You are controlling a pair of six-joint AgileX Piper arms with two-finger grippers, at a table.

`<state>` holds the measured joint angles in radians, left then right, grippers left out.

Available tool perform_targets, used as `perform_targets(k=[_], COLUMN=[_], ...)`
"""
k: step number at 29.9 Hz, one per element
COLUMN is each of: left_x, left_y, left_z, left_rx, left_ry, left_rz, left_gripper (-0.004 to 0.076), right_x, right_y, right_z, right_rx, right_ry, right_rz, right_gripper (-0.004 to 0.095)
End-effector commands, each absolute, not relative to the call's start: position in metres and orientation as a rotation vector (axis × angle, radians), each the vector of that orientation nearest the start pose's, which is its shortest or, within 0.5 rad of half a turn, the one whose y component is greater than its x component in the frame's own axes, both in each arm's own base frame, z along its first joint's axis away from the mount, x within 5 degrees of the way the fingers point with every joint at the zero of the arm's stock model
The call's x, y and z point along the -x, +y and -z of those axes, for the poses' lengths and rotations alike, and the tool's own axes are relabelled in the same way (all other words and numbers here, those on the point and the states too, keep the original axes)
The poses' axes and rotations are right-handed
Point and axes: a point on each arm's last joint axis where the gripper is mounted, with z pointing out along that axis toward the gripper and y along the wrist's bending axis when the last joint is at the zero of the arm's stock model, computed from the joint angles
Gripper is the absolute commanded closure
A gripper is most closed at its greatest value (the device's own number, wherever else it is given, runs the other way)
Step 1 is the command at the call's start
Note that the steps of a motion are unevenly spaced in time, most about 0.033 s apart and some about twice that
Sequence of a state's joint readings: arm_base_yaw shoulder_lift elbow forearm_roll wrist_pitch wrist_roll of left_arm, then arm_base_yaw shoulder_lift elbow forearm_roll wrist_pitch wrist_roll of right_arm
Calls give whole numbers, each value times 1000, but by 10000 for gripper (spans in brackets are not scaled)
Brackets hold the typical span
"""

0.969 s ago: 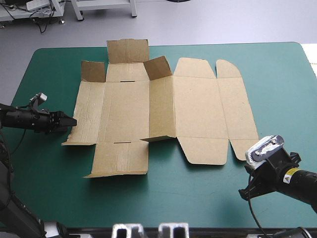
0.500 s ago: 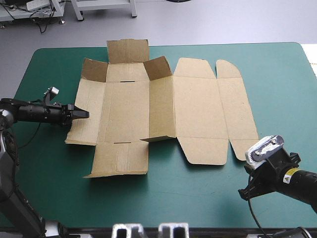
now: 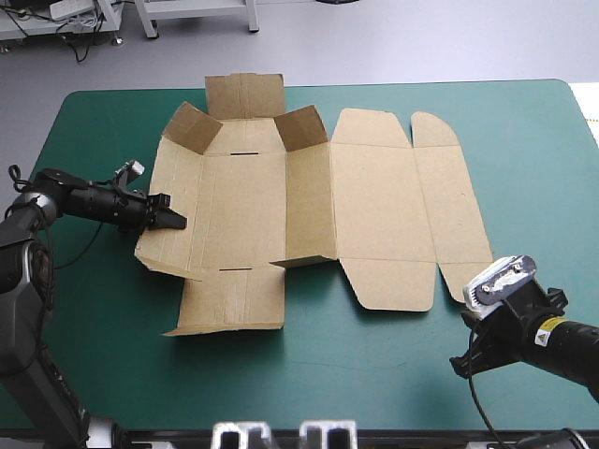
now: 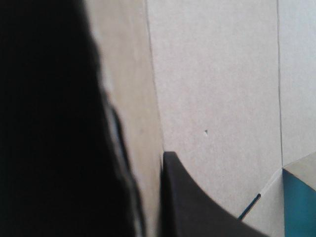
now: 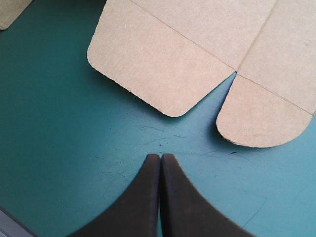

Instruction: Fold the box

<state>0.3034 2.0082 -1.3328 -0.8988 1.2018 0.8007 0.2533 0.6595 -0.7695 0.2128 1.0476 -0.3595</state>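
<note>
Box (image 3: 374, 215) lies mostly flat mid-table, its two far corner flaps (image 3: 299, 128) tilted up and the lid panels flat toward the right. My left gripper (image 3: 173, 222) pinches the left wall strip (image 3: 168, 178), fingers all but closed on the board, and the strip sits slightly raised. Step, I'd say: raising the left wall. The next move needs a swing upright along the crease without dragging the sheet. My right gripper (image 5: 160, 157), closed and empty, hovers over bare teal-green cover (image 3: 524, 131) near the rounded flaps (image 5: 158, 64). There is open room along the near and left edges.

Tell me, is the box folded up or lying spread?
Mostly spread: the box lies flat, only two small far flaps stand up and its left wall, pinched by the left gripper, tilts upward.
</note>
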Motion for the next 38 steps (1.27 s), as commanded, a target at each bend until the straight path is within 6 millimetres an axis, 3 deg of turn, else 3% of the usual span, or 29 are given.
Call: perform_targets(k=[1,7,11,13,19,23,26,30,38], left_x=[-370,-360,-344,-334,-302,-285,-275,-268,-257], left_y=[27,4,-24,-38,-73,-95,-111,-129,-166], left_z=[-212,-281,-345,-372,-423,-455,-472,-481,-459], left_rx=[-329,-694,-1164,-1275,-1445,-1377,-1334,-1349,-1420], left_ry=[2631,2507,2252,2165,2026,1817,1664,1527,1427], left_rz=[1146,803,502,355,-100,-332,-368,-418,-525], left_gripper=[734,734,734,734,734,734,734,734,734], right_x=[-98,-98,-99,-100,-103,-106,-114,-129,-160], right_y=[43,43,43,43,43,42,41,40,44], right_z=[-340,-340,-341,-343,-359,-389,-411,-438,-496], right_rx=[665,665,659,652,638,627,621,604,588], right_ry=[2243,2243,2231,2215,2148,2049,1994,1958,1872], right_rz=[-224,-222,-220,-218,-206,-164,-105,-34,31], right_gripper=[932,932,932,932,932,932,932,932,932])
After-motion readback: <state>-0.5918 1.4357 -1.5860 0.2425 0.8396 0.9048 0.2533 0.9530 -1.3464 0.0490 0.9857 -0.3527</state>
